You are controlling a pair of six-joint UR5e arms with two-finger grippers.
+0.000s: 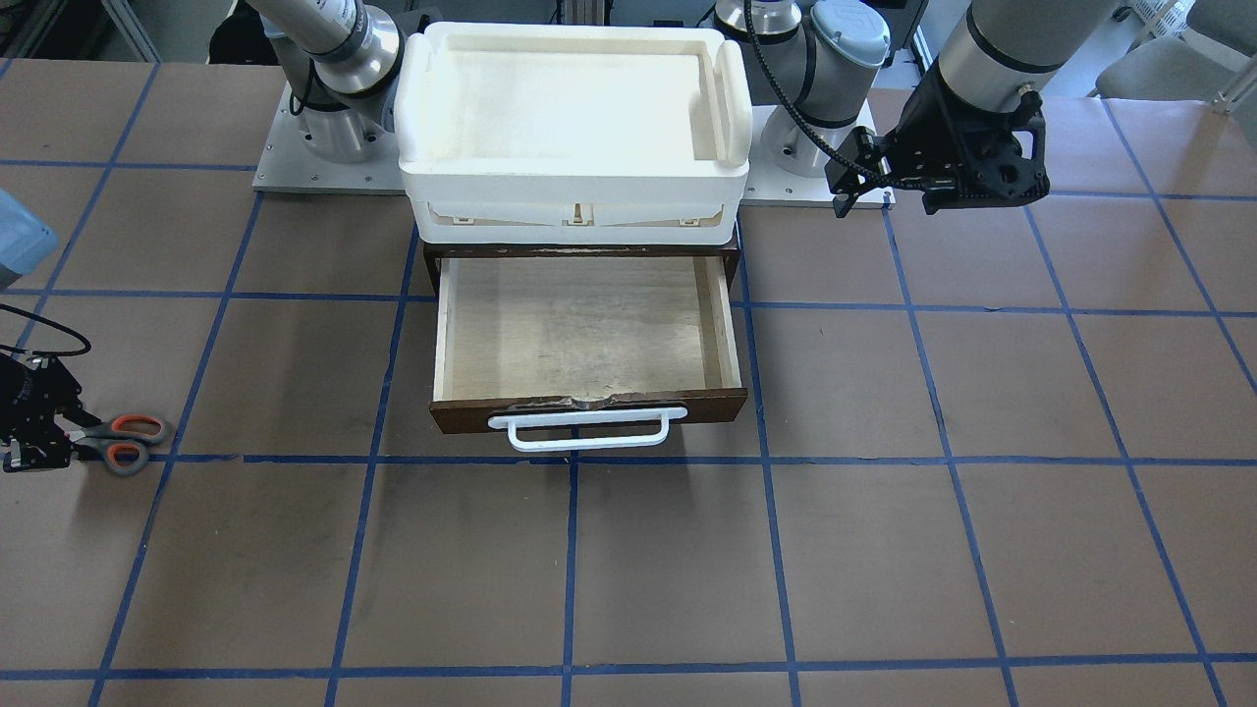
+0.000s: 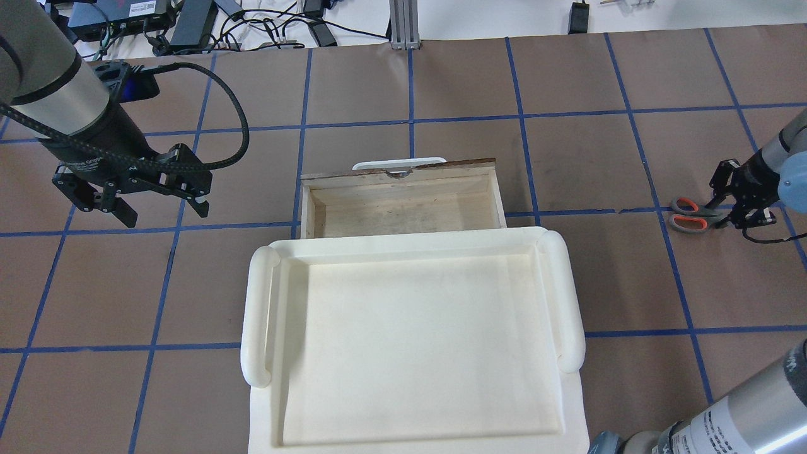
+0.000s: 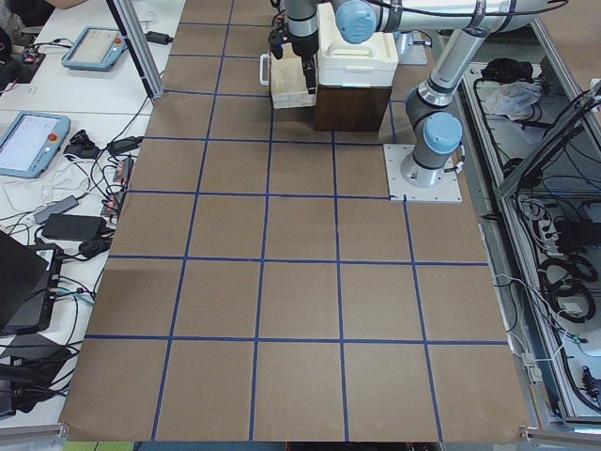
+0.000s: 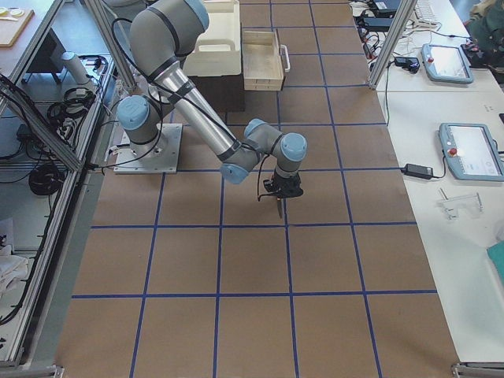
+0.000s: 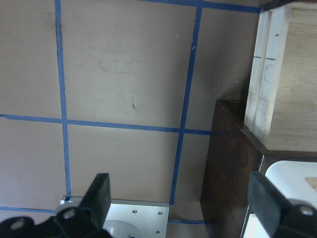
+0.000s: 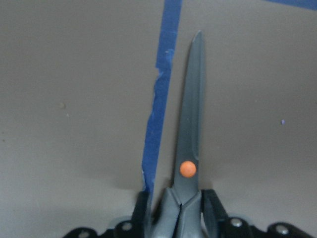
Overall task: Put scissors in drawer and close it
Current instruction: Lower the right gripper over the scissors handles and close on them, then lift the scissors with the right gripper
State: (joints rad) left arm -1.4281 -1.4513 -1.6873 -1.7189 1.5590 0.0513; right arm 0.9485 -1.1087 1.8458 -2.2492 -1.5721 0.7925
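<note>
Where blue tape [image 1: 573, 550] grids the brown table [image 1: 884, 570], the drawer [image 1: 589, 334] sits open

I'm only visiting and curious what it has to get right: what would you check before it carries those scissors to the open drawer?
1. The drawer is pulled open: ok, plywood floor exposed.
2. The right end effector is shut on the scissors: not yet, fingers still closing.
3. Blades together: ok.
4. Scissors lifted off the table: not yet.
5. The left end effector is off the route: ok, open, beyond the drawer's other side.
</note>
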